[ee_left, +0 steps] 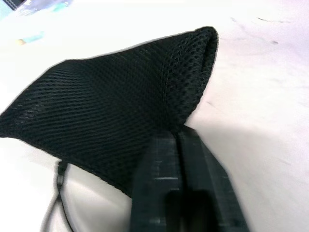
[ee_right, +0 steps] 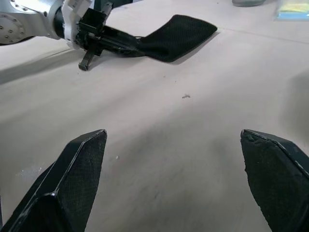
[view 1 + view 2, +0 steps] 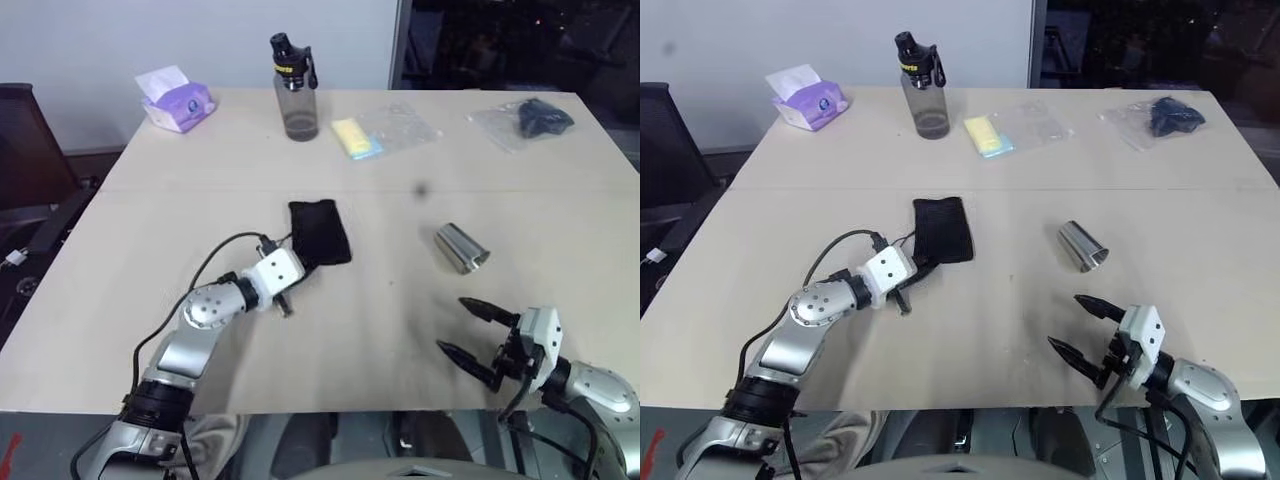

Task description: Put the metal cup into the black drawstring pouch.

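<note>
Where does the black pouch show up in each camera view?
Left eye: pouch at table centre, left gripper shut on its near edge.
Right eye: pouch left of centre.
Left wrist: pouch spreads beyond the shut fingers.
Right wrist: pouch at top.
Shared landmark: the left gripper.

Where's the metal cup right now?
The metal cup lies on its side on the table's right half, to the right of the black pouch and just beyond the open right gripper.

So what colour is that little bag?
Black mesh fabric; the black drawstring pouch shows best in the left wrist view.
</note>
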